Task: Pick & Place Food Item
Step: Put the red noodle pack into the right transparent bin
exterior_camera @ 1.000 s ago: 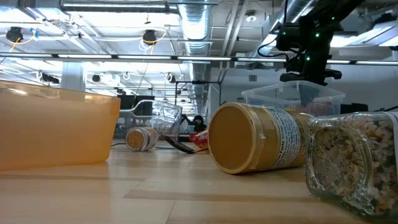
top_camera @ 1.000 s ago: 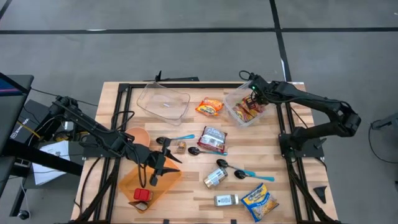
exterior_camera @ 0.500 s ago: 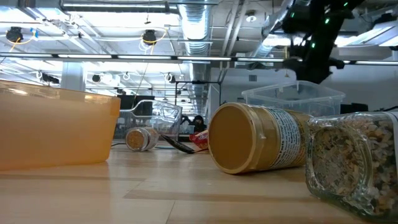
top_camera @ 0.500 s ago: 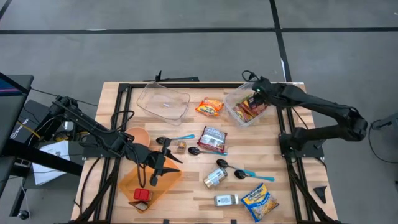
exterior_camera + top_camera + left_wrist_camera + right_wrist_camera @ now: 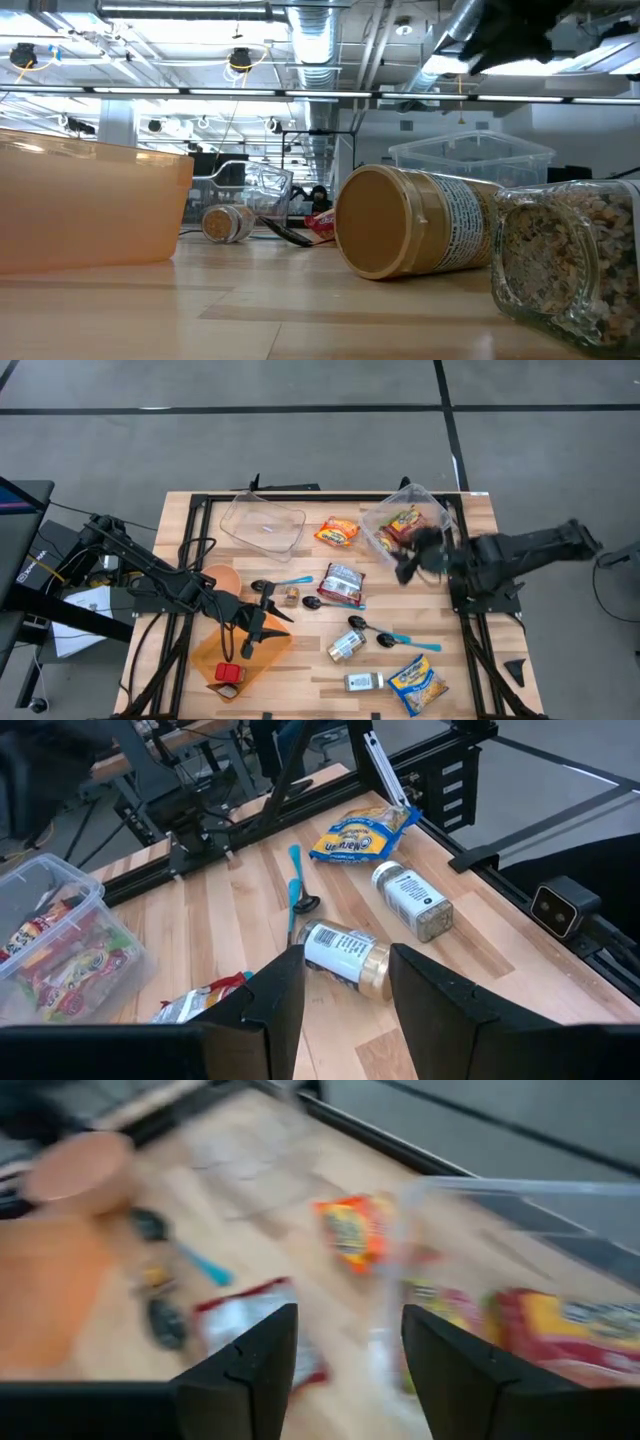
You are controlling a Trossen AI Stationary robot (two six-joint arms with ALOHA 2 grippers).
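The right gripper (image 5: pixel 408 565) hangs beside the clear tub (image 5: pixel 432 510) of snack packets (image 5: pixel 402 523), its fingers spread and holding nothing, seemingly free to seek another item. The orange packet (image 5: pixel 337 532) lies flat nearby, its long axis pointing roughly across the table. The left gripper (image 5: pixel 257 628) waits spread and bare over the orange tray (image 5: pixel 215 650).

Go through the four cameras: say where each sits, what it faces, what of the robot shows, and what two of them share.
High: overhead, straight down on the table; both arms show.
Low: at tabletop height, facing a lying jar; dark arm blur at top.
Left wrist: on the left arm, past the open left gripper.
Right wrist: on the right arm, past the open right gripper.
Shared: both wrist views show the snack-filled clear bin.
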